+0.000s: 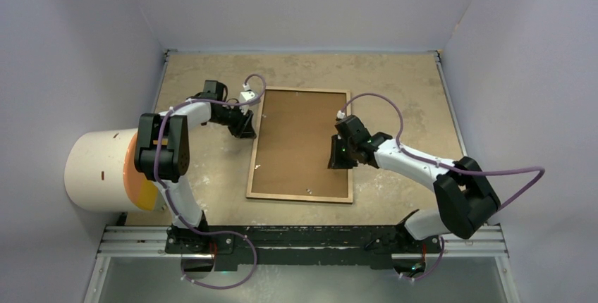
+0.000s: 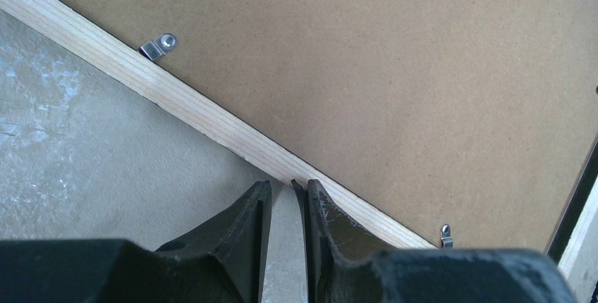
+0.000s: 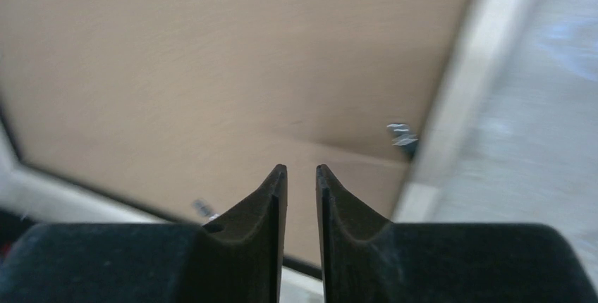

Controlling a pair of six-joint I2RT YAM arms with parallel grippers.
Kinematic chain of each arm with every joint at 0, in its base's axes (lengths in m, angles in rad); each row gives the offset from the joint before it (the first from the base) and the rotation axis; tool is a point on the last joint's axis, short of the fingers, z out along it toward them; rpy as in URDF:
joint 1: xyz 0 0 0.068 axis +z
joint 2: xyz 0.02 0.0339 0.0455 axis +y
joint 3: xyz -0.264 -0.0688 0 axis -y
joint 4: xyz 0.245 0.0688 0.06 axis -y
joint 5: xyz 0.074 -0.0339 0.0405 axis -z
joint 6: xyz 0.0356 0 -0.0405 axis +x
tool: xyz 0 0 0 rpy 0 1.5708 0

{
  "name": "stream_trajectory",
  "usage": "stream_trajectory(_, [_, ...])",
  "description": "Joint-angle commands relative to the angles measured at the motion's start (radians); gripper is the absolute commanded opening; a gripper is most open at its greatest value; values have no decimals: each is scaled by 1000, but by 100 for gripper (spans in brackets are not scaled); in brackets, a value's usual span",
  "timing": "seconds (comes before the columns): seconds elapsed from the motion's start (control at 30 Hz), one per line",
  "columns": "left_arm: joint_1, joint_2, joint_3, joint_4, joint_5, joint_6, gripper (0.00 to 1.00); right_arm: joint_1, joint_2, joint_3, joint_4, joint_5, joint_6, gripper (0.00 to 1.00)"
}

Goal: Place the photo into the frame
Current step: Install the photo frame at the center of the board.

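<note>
The frame lies face down mid-table, its light wood back rim up, with the plain brown backing board set inside it. The photo is hidden. My left gripper is low at the frame's left rim; in the left wrist view its jaws stand a narrow gap apart, empty, tips at the wood rim. My right gripper is over the board's right side; in the right wrist view its jaws are slightly apart and empty above the board.
Small metal clips sit along the frame's inner edge, another near the right rim. A white cylinder with an orange face stands at the table's left edge. Walls enclose three sides; the arms' rail runs along the front.
</note>
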Motion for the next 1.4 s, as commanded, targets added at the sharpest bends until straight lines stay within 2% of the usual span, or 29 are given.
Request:
stream_trajectory(0.0, [1, -25, -34, -99, -49, 76, 25, 32, 5, -11, 163, -339, -30, 28])
stream_trajectory(0.07, [0, -34, -45, -107, -43, 86, 25, 38, 32, -37, 232, -460, -19, 31])
stream_trajectory(0.13, [-2, -36, -54, -114, -43, 94, 25, 50, 66, -38, 268, -513, -18, 33])
stream_trajectory(0.3, [-3, -33, -60, -115, -56, 95, 25, 84, 140, -28, 282, -564, -33, 33])
stream_trajectory(0.5, [-3, -32, -55, -114, -60, 93, 25, 105, 175, -34, 247, -573, -56, 33])
stream_trajectory(0.93, [-8, -27, -56, -111, -60, 94, 25, 107, 145, -67, 213, -572, -65, 32])
stream_trajectory(1.37, [-9, -31, -54, -108, -62, 95, 25, 117, 206, 9, 210, -569, -89, 30])
